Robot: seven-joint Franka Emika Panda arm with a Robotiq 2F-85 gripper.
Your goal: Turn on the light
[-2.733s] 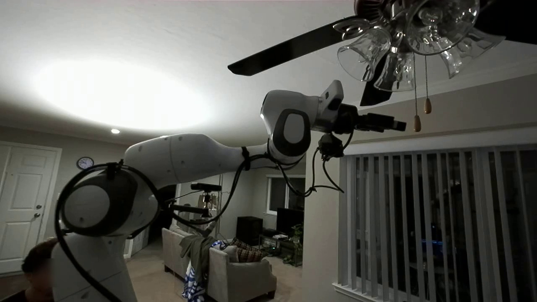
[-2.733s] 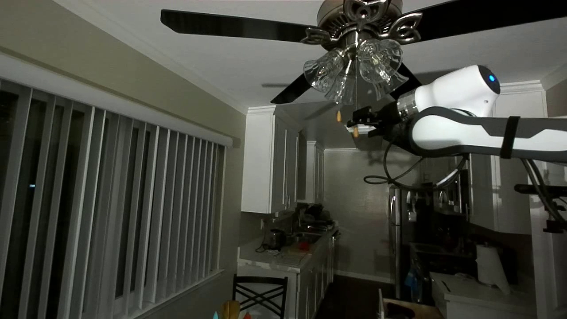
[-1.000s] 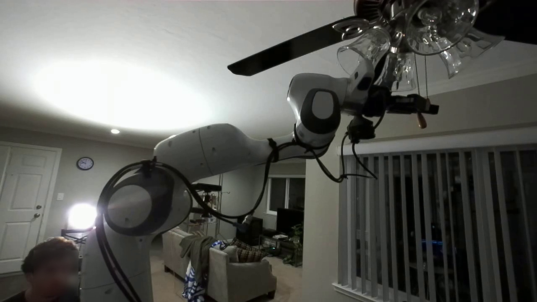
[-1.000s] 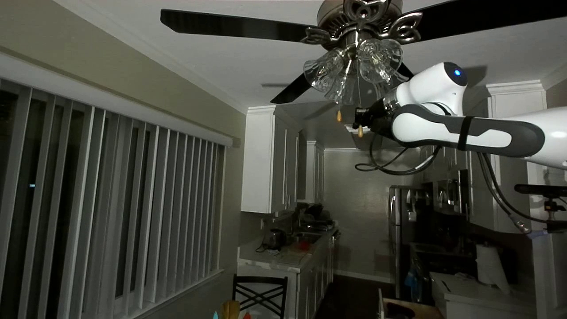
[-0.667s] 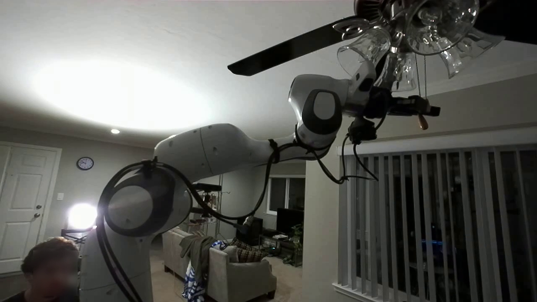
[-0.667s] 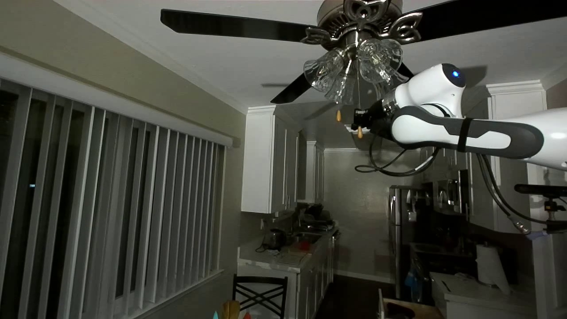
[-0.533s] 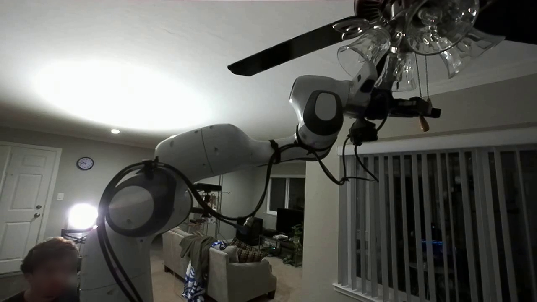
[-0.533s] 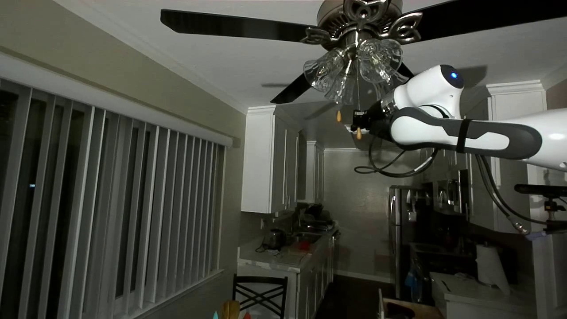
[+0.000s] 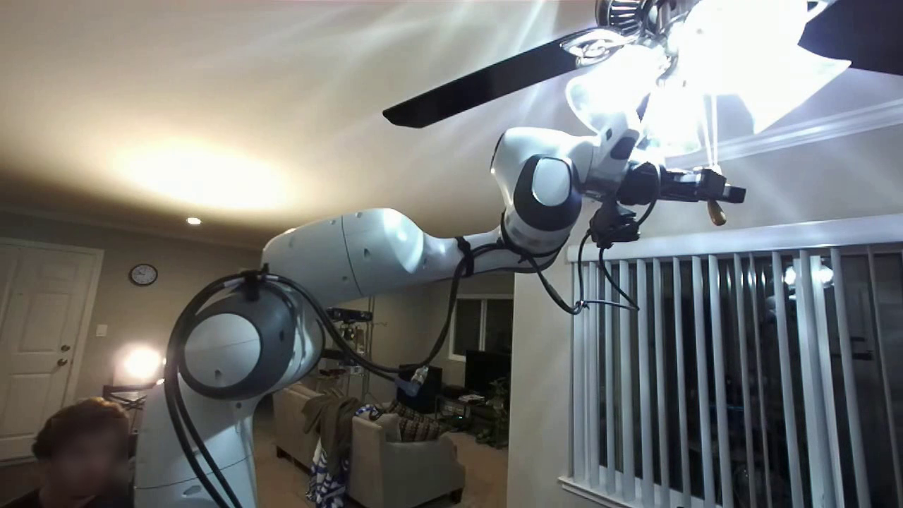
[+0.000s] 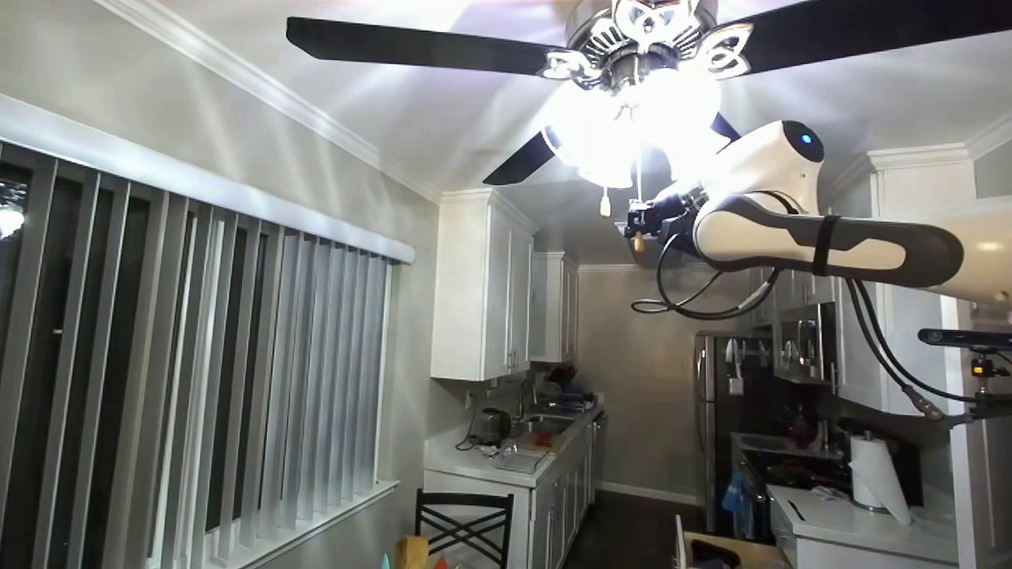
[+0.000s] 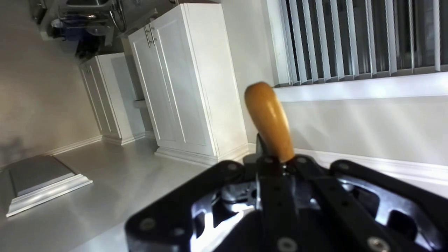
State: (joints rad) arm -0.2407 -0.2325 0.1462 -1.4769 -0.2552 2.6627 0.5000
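The fingers [image 9: 734, 194] of the gripper [image 11: 274, 166] are pressed together just below the ceiling fan [image 10: 621, 55], clamped on a pull chain [image 10: 640, 170] right where it meets its wooden knob [image 11: 269, 120]. In the wrist view the knob pokes out from between them, tilted; in both exterior views it hangs beneath them, under the fan. A second knob [image 10: 605, 204] dangles below the fan too, just beside the fingers and apart from them in an exterior view. The light [image 9: 741, 63], a cluster of glass bell shades, sits directly under the fan's middle, and it is on: the shades glare so white that their outlines partly wash out. The fan's dark blades [image 10: 427, 47] spread out to the sides. The white arm [image 9: 381, 247] reaches up toward the fan from below, bent, its wrist end near the shades; whether it touches the glass I can't tell. Lower than the fan hang vertical window blinds [image 10: 340, 371]. Past the fan, in an exterior view, are white wall cabinets [image 10: 466, 292], a counter [image 10: 443, 454] and a fridge [image 10: 708, 435], all lower down. Well apart from the fan, in an exterior view, come a person [image 9: 77, 451] with a blurred face, a pale armchair [image 9: 405, 466], a glowing lamp [image 9: 140, 363], a round clock [image 9: 143, 274] and a white door [image 9: 42, 331].
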